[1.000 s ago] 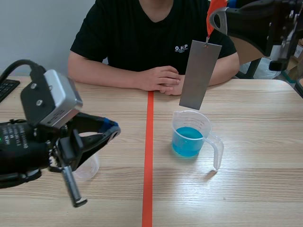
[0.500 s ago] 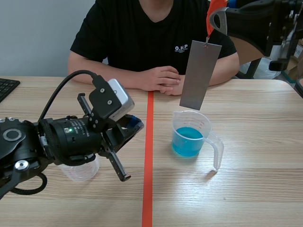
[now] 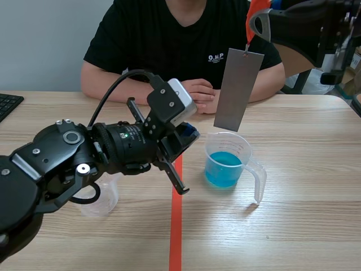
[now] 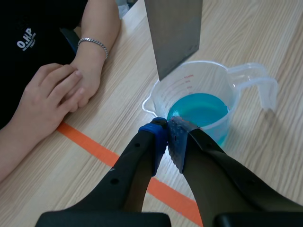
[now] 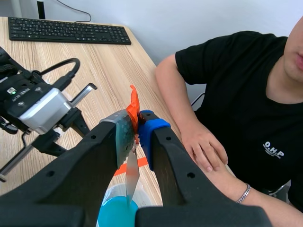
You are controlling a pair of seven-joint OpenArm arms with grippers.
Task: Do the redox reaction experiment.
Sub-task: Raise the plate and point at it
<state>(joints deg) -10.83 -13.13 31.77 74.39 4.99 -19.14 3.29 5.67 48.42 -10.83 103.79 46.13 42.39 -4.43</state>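
"What is seen at lower left?"

"One small clear plastic cup [image 3: 101,197], half hidden under the left arm. Near the centre, the left gripper [image 3: 190,135] is closed on nothing."

"And rightward?"

"One clear handled jug [image 3: 256,178] of blue liquid [image 3: 224,165] is set on the pale wood-grain table [image 3: 304,226]. One flat grey metal plate [image 3: 238,90] is hung over it by an orange tab [image 5: 134,106], pinched in the right gripper [image 5: 136,130] at upper right."

The plate [image 3: 238,90] hangs over the beaker's [image 3: 228,164] far rim, barring the way in from above. The left gripper [image 4: 166,128], fingers together, is short of the beaker, off to its left. A person's hands [image 3: 194,93] lie just behind. Bare table [image 3: 316,169] lies past the handle.
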